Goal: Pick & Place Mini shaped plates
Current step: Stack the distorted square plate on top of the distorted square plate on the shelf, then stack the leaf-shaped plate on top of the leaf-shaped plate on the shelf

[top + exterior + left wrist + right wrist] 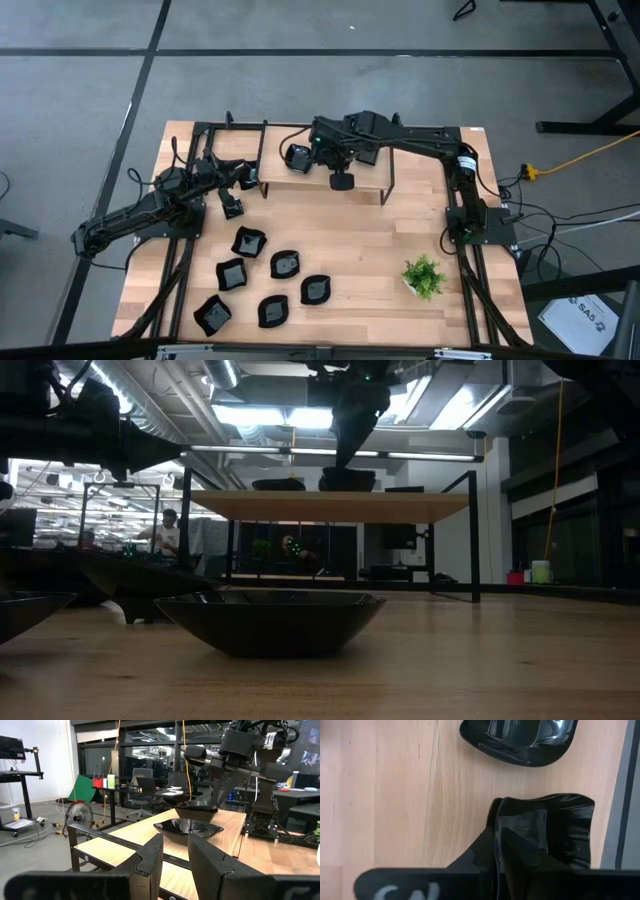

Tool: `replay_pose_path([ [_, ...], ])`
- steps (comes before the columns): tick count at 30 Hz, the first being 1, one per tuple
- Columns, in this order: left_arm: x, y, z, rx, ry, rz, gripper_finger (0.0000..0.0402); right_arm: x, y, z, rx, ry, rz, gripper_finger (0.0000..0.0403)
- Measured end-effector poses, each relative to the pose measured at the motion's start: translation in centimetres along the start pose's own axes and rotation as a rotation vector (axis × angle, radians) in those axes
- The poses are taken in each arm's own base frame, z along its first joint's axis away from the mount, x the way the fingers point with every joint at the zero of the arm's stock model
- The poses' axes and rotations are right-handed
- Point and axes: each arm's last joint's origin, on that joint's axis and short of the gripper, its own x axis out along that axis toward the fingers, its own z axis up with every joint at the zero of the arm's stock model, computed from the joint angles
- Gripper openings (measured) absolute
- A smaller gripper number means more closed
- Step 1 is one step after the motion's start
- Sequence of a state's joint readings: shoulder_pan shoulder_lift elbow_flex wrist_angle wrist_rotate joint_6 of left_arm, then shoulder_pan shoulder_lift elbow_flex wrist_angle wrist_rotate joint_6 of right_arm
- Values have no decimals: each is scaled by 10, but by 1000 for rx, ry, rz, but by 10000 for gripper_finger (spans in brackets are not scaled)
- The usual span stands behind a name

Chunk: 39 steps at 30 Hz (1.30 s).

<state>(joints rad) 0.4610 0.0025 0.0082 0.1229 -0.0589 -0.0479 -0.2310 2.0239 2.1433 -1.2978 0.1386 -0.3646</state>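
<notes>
Setting wavy plate (555, 832) on raised shelf (300, 188), upper centre; right gripper (341, 181) pinching rim, seemingly loosening; left gripper (232, 208) parked, fingers apart, empty.

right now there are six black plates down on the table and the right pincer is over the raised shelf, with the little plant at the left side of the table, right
Nearly. The high view shows the potted plant at the right side of the table, not the left. The rest holds: six black plates lie on the table, and the right pincer is over the raised shelf.
</notes>
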Motion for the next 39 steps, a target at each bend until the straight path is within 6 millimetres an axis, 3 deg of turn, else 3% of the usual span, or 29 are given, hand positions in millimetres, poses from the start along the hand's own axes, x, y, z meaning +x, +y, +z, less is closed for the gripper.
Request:
replay_pose_path([
  [8,0,0,0,0,0,0,86,-2,0,-1,41,15,6,76],
  [16,0,0,0,0,0,0,86,-29,14,3,61,-22,84,115],
  [21,0,0,0,0,0,0,86,-41,28,-1,132,38,122,119],
  [27,0,0,0,0,0,0,86,-34,41,-6,208,138,149,119],
  [29,0,0,0,0,0,0,86,-33,46,-5,171,133,204,120],
  [33,0,0,0,0,0,0,86,-50,58,-10,114,77,344,120],
  [39,0,0,0,0,0,0,86,-66,73,-13,136,-39,330,120],
])
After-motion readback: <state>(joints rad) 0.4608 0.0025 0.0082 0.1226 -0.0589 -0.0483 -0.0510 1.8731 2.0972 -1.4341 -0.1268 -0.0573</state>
